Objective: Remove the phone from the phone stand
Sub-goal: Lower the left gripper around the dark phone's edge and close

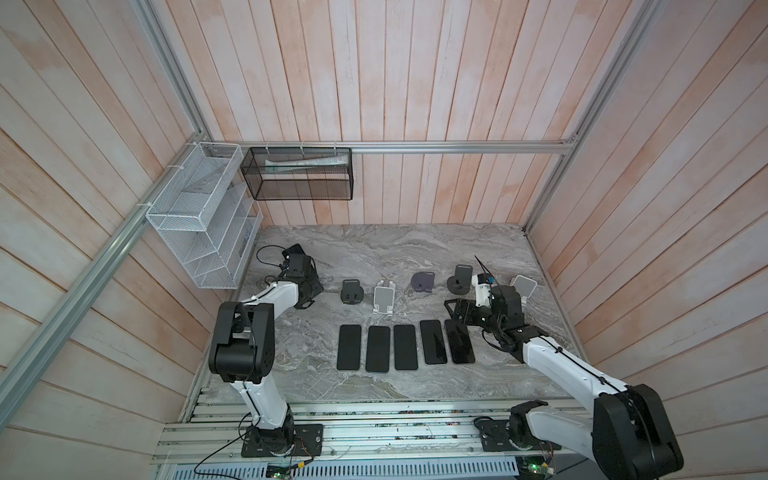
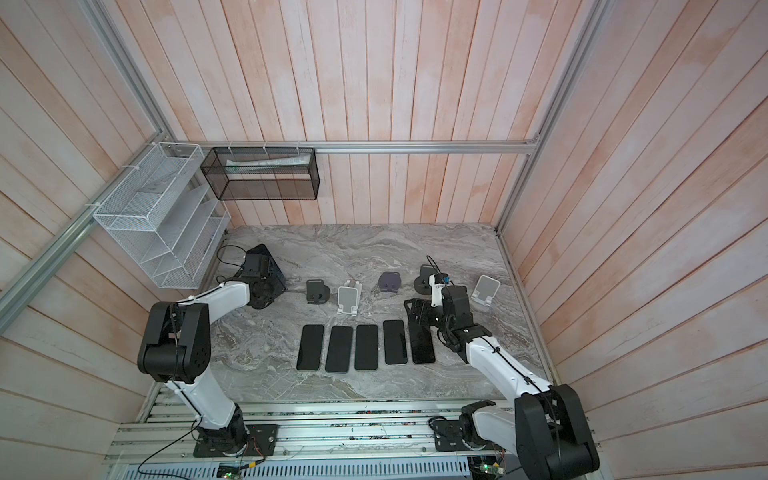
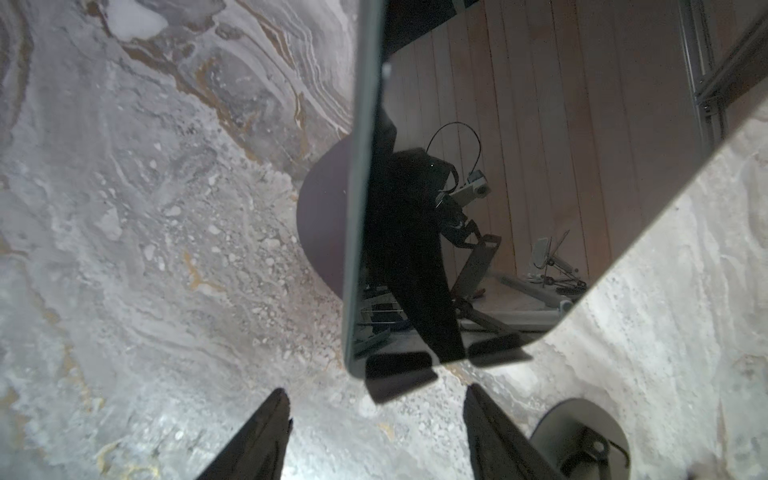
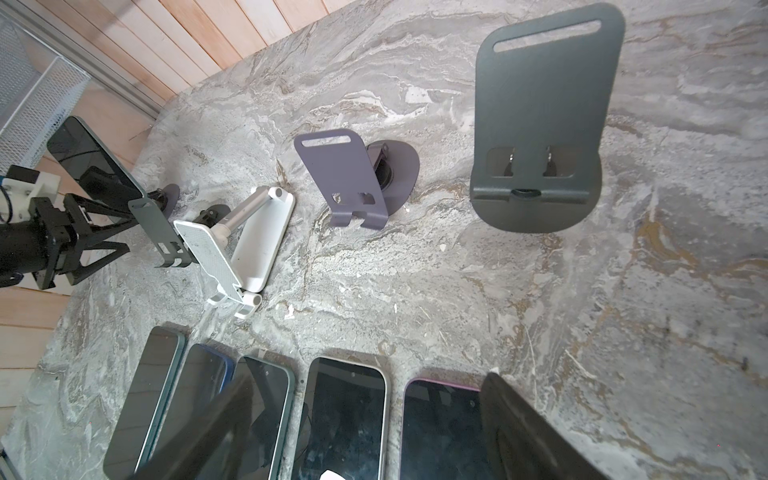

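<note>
A dark phone [image 3: 540,166] leans upright on a phone stand with a round dark base [image 3: 322,224] and two front lips. In both top views the phone [image 1: 296,249] [image 2: 266,259] sits at the far left of the table, right behind my left gripper [image 1: 307,291]. My left gripper [image 3: 376,395] is open just in front of the stand's lips, touching nothing. The right wrist view shows the phone [image 4: 91,162] at the far end of the row of stands. My right gripper [image 4: 368,370] [image 1: 451,307] hangs open and empty over flat phones.
Several phones [image 1: 405,347] lie flat in a row mid-table. Behind them stand empty holders: dark [image 1: 352,291], white [image 1: 384,297], purple [image 1: 422,282], dark [image 1: 461,278] and white [image 1: 524,286]. Wire baskets [image 1: 199,216] hang on the left wall.
</note>
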`<control>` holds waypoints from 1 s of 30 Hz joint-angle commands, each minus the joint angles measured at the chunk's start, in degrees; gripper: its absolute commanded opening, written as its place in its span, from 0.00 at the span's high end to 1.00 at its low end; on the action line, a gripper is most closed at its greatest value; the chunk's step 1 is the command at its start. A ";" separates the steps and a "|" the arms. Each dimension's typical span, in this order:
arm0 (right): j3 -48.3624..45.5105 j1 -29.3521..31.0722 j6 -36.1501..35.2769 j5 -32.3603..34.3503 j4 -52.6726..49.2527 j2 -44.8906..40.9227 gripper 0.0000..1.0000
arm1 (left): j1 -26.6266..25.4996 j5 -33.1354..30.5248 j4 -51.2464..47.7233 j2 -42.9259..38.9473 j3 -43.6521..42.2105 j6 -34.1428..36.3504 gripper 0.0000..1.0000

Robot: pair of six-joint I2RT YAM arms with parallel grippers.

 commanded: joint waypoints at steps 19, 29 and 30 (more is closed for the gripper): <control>1.32 0.39 -0.84 0.49 0.04 -0.09 0.13 | 2.49 -3.47 -2.51 0.87 1.40 2.47 0.31; 1.19 0.43 -0.81 0.43 0.06 -0.05 0.13 | 3.58 -3.91 -2.78 -0.15 0.36 2.84 0.31; 1.23 0.42 -0.80 0.32 0.07 -0.05 0.13 | 3.73 -3.99 -2.91 -0.35 0.28 2.92 0.31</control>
